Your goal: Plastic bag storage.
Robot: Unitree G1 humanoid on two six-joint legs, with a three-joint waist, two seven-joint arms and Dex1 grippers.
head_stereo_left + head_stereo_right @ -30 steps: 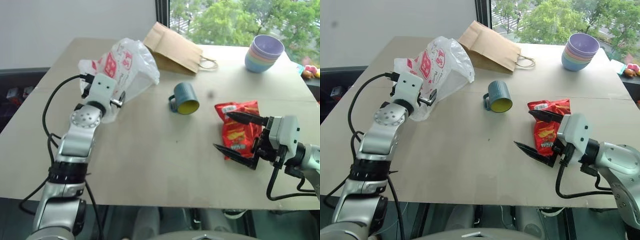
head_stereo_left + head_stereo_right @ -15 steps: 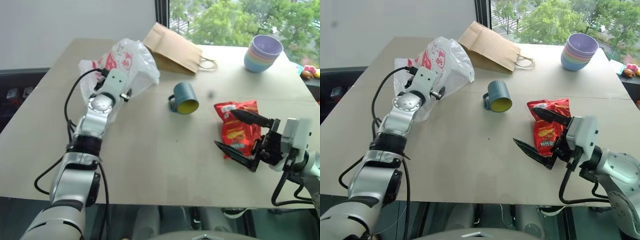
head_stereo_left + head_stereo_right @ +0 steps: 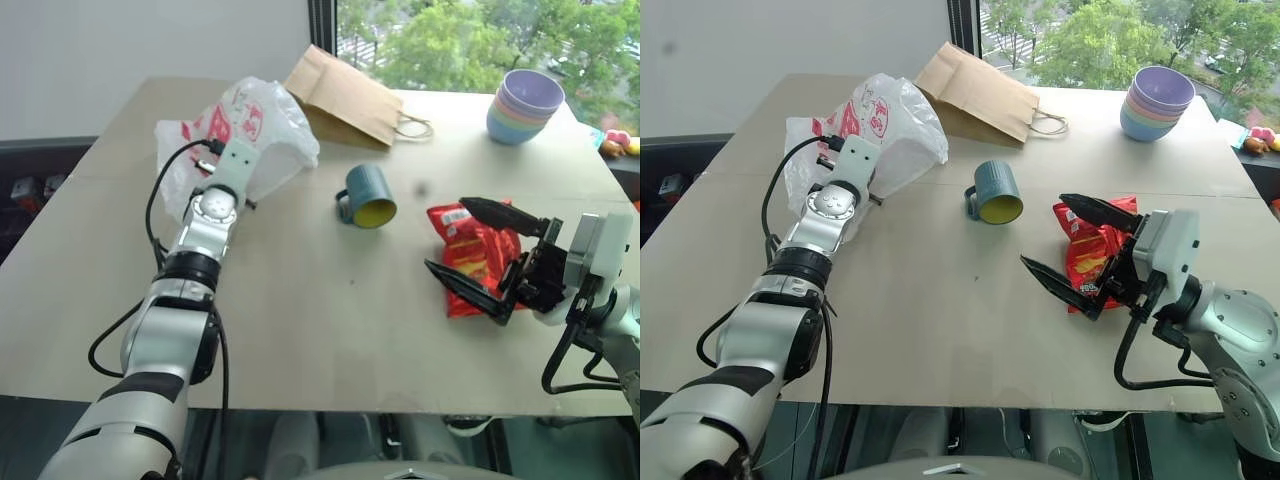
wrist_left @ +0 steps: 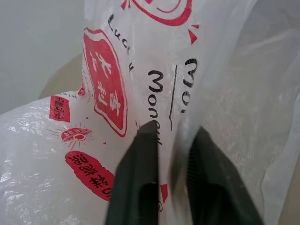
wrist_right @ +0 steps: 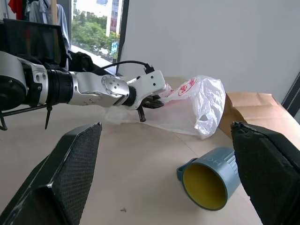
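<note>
The left gripper (image 4: 171, 173) has its two black fingers pinched on a fold of the large, thin, crinkly translucent white plastic bag with red print (image 3: 262, 120), which sits puffed up at the desk's (image 3: 300, 330) far left, just beside a flat brown paper bag with handles (image 3: 350, 95); pinching a fold probably gives a hold on film too limp to grasp otherwise. The right gripper (image 3: 480, 255) hovers spread wide above a glossy red snack packet (image 3: 470, 265), apparently waiting, with a blue mug lying on its side (image 3: 368, 195) between the arms.

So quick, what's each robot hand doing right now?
Left gripper: shut on the plastic bag.
Right gripper: open, holding nothing.
</note>
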